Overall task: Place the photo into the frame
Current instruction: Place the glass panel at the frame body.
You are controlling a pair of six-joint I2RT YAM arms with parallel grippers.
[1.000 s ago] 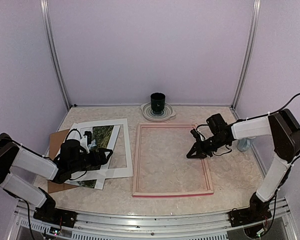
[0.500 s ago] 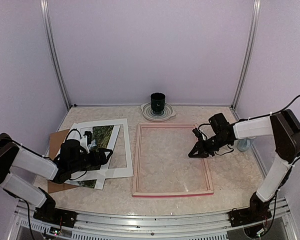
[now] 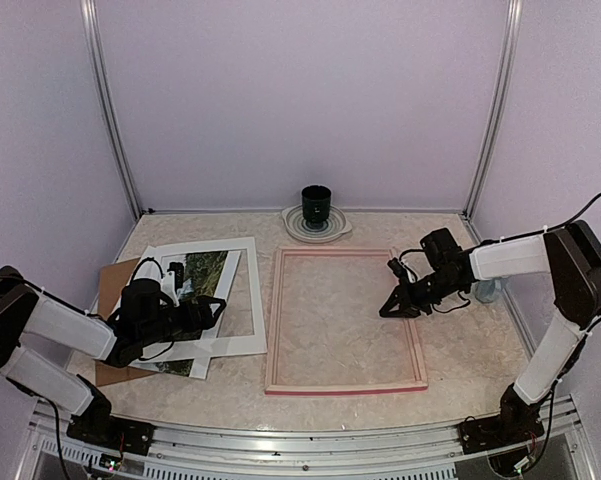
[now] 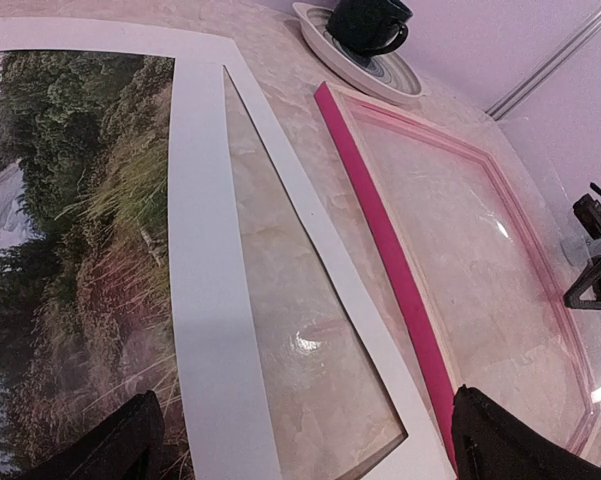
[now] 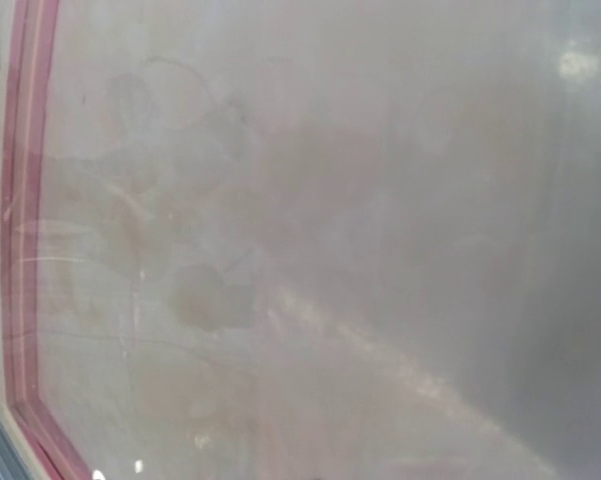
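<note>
The frame (image 3: pixel 278 320) lies flat mid-table, pale back up, with its bright pink rim (image 4: pixel 380 240) showing in the left wrist view. The photo (image 3: pixel 208 270) of green trees lies left of it, partly under a white mat board (image 3: pixel 242 300). My left gripper (image 3: pixel 212 312) hovers low over the photo (image 4: pixel 70 250) and the mat (image 4: pixel 210 300), wide open, with a dark fingertip at each bottom corner and nothing between them. My right gripper (image 3: pixel 385 310) is shut, low over the frame's inside near its right rim. Its wrist view shows only blurred glass and pink rim (image 5: pixel 25 200), no fingers.
A dark cup (image 3: pixel 316 203) stands on a pale saucer (image 3: pixel 320 230) at the back, just beyond the frame. A brown backing board (image 3: pixel 115 275) lies under the mat and photo at the left. A small pale object (image 3: pixel 488 290) sits behind the right arm by the wall.
My right gripper has drifted slightly to the right over the frame. The left arm, photo and mat have not moved.
</note>
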